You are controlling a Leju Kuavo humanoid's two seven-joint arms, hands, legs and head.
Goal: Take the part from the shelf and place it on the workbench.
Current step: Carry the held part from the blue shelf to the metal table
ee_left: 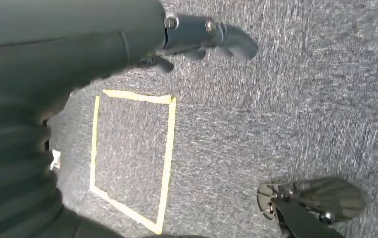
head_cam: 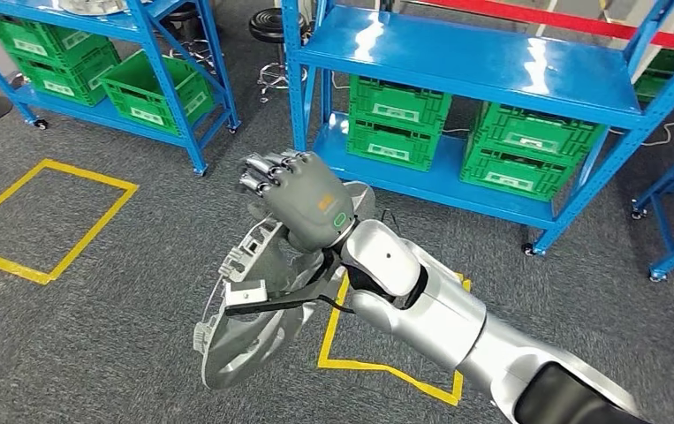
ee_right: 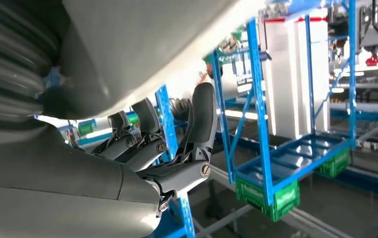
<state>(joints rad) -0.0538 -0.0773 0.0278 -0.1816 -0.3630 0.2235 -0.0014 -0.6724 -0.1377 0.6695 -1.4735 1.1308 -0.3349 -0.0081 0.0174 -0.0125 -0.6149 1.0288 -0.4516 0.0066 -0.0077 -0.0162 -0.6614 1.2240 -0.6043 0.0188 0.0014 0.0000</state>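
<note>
The part (head_cam: 245, 327), a grey cast disc with a ribbed rim, was held by the right hand (head_cam: 302, 199), whose fingers (head_cam: 267, 172) were curled over its upper edge. The disc hung below the hand and slightly to its near side, tilted on edge, probably because a grasp on the rim leaves the weight to swing downward. In the right wrist view the pale surface of the part (ee_right: 142, 44) lay pressed close against the hand (ee_right: 147, 153), with the fingers (ee_right: 201, 119) raised along it.

The blue shelf (head_cam: 457, 62) with its green crates (head_cam: 399, 119) stood well beyond the hand, so the part was judged to be already off the shelf and in carriage; no workbench was seen. Yellow floor tape (head_cam: 386, 367) lay beneath the arm.

The left hand (ee_left: 204, 37) hung over the grey carpet (ee_left: 286, 99), its fingers stretched open with nothing in them, presumably kept idle at the side.
</note>
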